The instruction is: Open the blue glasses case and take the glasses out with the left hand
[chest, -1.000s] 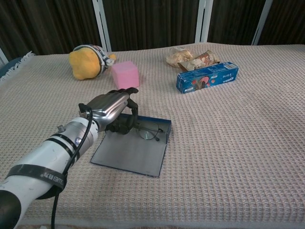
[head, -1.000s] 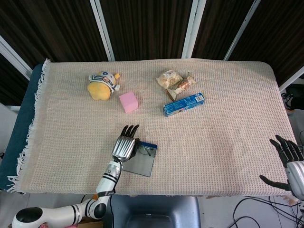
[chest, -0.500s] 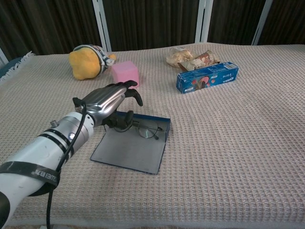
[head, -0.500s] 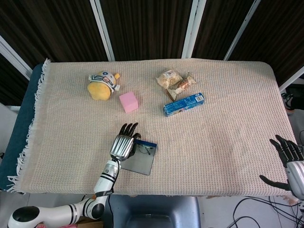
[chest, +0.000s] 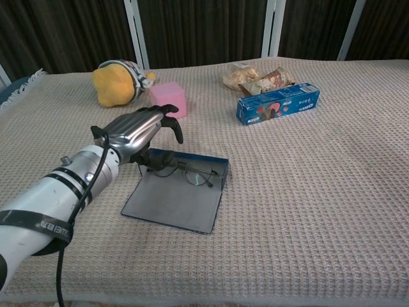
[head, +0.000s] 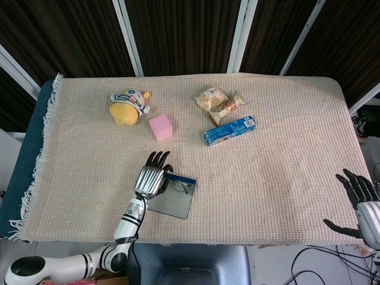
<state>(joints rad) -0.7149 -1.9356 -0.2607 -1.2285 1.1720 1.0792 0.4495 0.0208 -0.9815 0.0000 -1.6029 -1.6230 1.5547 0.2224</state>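
Observation:
The blue glasses case lies open near the table's front edge, its grey lid flat on the cloth; the head view shows the case too. Thin-framed glasses rest in its blue tray, also visible as glasses from above. My left hand hovers over the tray's left end with fingers apart and curved down, thumb low beside the left lens; no grip shows. From above, the left hand covers that end. My right hand hangs open off the table's front right corner.
A yellow plush toy and a pink cube sit behind the case. A blue toothpaste box and a snack packet lie at the back centre. The cloth's fringe marks the left edge.
My left hand has lifted and drawn back to the left, uncovering more of the glasses. The glasses and case stay put. The right hand has not moved.

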